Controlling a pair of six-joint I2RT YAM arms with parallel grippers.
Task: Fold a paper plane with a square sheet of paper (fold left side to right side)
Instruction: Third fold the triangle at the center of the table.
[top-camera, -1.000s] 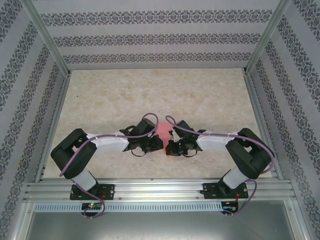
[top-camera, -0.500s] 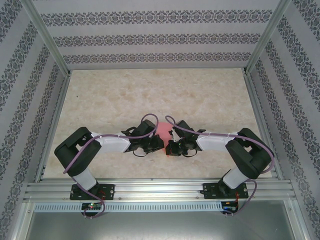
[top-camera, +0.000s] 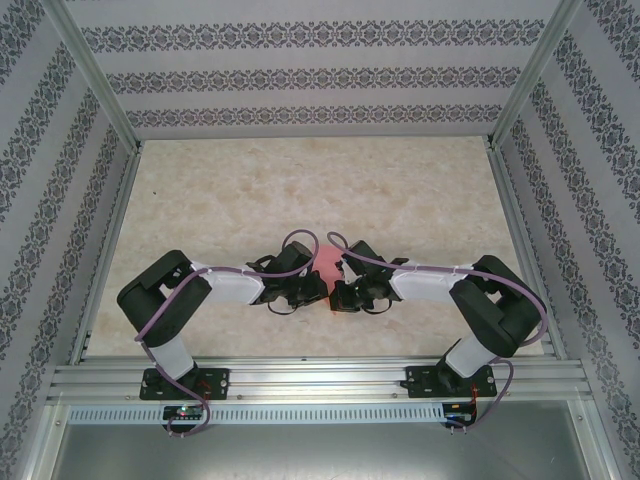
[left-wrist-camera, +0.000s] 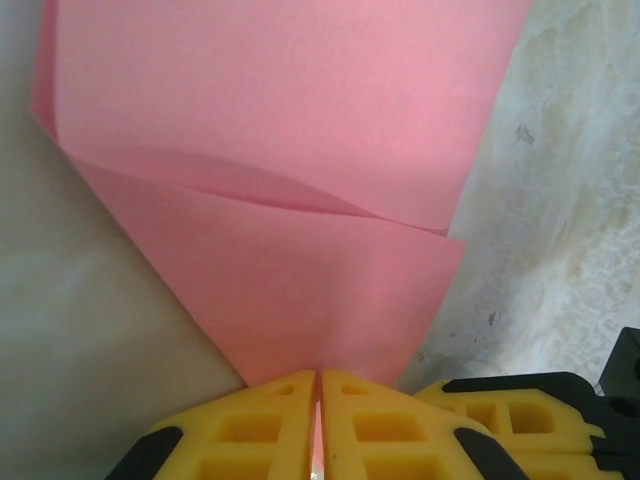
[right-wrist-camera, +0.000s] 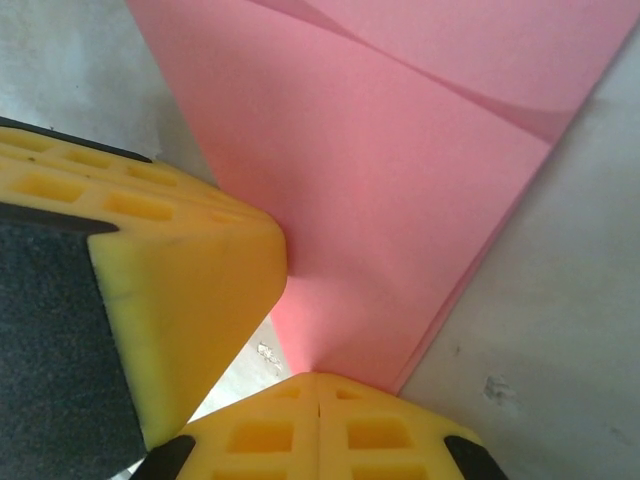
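Sheet of paper (left-wrist-camera: 300, 130) is lying on the table (top-camera: 300, 190), creased, narrowing toward its near end, with one loose layer bowing up across the middle. From overhead, a pink patch of it is showing just beyond the two wrists, which are meeting over its near end.

Left gripper (left-wrist-camera: 318, 385) is pinching the sheet's near tip. Its yellow fingers are pressed together, with a sliver of pink caught in the seam between them.

Right gripper (right-wrist-camera: 318, 385) is gripping the same near end, just right of the left gripper, fingers likewise closed on the paper's edge. The two grippers are crowding each other at the sheet's tip, touching or nearly so — I cannot tell which.
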